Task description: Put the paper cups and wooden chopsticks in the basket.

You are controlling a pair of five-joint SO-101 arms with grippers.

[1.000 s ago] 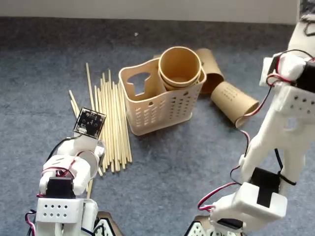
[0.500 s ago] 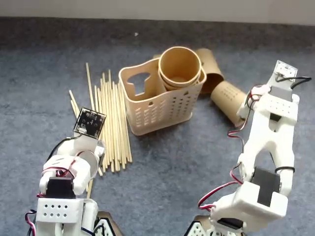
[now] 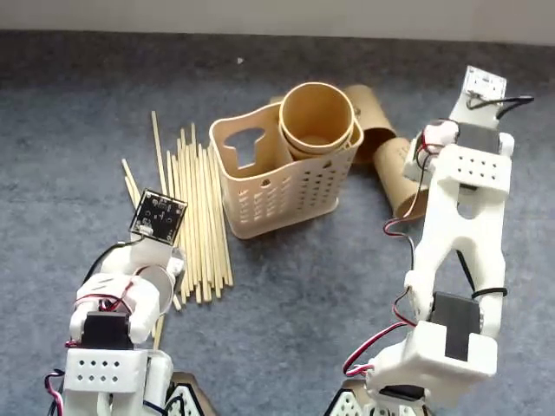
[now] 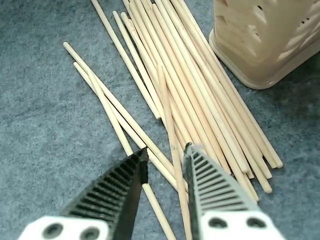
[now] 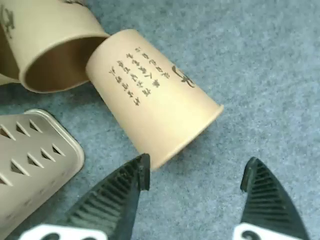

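A beige perforated basket [image 3: 282,195] stands mid-carpet with stacked paper cups [image 3: 316,117] in its right half. Two more paper cups lie on their sides to its right: one [image 3: 371,121] against the basket, one [image 3: 397,173] partly under the right arm. In the right wrist view my right gripper [image 5: 197,167] is open, just short of the rim of that lying cup [image 5: 155,100]; the other cup [image 5: 55,45] and the basket's corner [image 5: 35,150] are beyond. Wooden chopsticks [image 3: 195,217] lie spread left of the basket. My left gripper [image 4: 165,160] hangs open low over the chopsticks [image 4: 200,100].
Grey carpet covers the whole floor, with free room in front of the basket between the two arms. The right arm [image 3: 460,225] stretches up the right side. A pale wall strip [image 3: 277,17] runs along the back.
The right arm has swung in from the right edge toward the lying cup and now covers part of it. The left arm has kept still.
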